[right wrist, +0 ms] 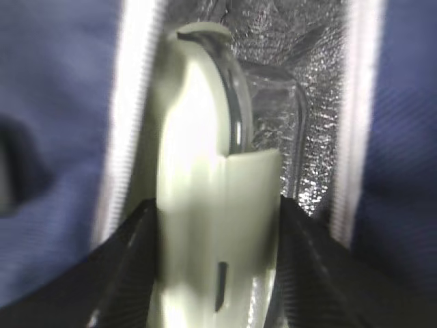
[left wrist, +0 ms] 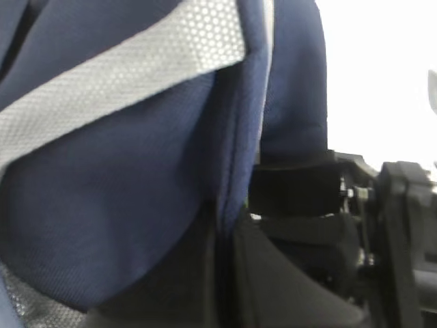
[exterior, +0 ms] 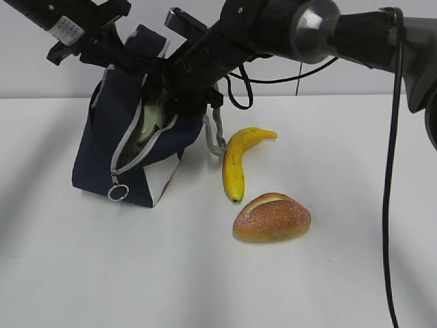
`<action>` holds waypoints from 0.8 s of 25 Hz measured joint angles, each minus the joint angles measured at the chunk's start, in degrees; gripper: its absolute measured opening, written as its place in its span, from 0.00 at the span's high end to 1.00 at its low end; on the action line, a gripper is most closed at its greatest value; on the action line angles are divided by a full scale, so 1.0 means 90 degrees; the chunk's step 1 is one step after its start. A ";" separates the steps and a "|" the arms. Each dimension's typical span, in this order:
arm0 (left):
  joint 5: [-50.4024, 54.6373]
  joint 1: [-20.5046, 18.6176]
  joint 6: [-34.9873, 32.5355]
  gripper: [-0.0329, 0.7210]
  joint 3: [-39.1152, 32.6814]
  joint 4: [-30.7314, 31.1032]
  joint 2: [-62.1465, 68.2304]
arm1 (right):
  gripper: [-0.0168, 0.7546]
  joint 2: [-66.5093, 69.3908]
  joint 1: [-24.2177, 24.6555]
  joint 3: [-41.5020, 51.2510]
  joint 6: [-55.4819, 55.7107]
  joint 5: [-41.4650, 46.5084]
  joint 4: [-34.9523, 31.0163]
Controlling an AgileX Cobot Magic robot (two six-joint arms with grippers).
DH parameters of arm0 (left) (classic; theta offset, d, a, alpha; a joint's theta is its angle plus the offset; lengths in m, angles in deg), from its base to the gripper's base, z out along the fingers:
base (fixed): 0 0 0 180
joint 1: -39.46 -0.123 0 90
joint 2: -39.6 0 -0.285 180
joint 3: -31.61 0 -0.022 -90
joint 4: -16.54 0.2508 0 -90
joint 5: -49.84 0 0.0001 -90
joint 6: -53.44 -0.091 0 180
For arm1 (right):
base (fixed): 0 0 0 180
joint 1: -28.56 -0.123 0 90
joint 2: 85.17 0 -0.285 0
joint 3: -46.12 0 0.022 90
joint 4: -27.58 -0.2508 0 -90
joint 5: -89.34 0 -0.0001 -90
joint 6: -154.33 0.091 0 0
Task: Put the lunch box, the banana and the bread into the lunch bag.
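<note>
The navy lunch bag point(exterior: 102, 164) stands at the left of the table with its grey zipper open. My left gripper point(exterior: 133, 55) is shut on the bag's top fabric point(left wrist: 136, 191), and a grey strap point(left wrist: 123, 82) runs above it. My right gripper point(exterior: 171, 85) reaches into the opening and is shut on the lunch box point(right wrist: 205, 171), its fingers point(right wrist: 130, 266) on both sides of the sage-green lid. The box sits partly inside the bag against the silver lining and shows pale green in the opening point(exterior: 147, 126). The banana point(exterior: 235, 160) and the bread point(exterior: 272, 217) lie on the table to the right of the bag.
The zipper's metal ring pull point(exterior: 118, 193) hangs at the bag's lower front. A grey strap handle point(exterior: 217, 140) droops from the bag towards the banana. A black cable point(exterior: 390, 171) hangs from the right arm at the right. The table point(exterior: 205, 287) is white.
</note>
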State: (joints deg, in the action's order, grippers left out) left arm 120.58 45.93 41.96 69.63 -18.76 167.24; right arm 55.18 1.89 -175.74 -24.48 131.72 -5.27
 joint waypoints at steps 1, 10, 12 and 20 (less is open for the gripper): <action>0.0000 0.0000 0.0000 0.96 0.0000 0.0000 0.0010 | 0.51 0.0000 0.0000 0.0000 0.0000 -0.0032 -0.0012; -0.0006 0.0000 0.0000 0.96 0.0000 0.0026 0.0015 | 0.51 0.0011 -0.0034 0.0000 -0.0049 -0.0114 -0.0012; -0.0006 0.0000 0.0000 0.96 0.0000 0.0026 0.0015 | 0.51 0.0011 -0.0034 0.0000 -0.0049 -0.0126 -0.0012; -0.0006 0.0000 0.0000 0.96 0.0000 0.0026 0.0015 | 0.51 0.0025 -0.0100 0.0000 -0.0051 -0.0168 0.0126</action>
State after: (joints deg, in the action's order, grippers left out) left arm 120.53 45.93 41.96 69.63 -18.52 167.37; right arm 55.41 0.99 -175.74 -24.94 130.21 -4.13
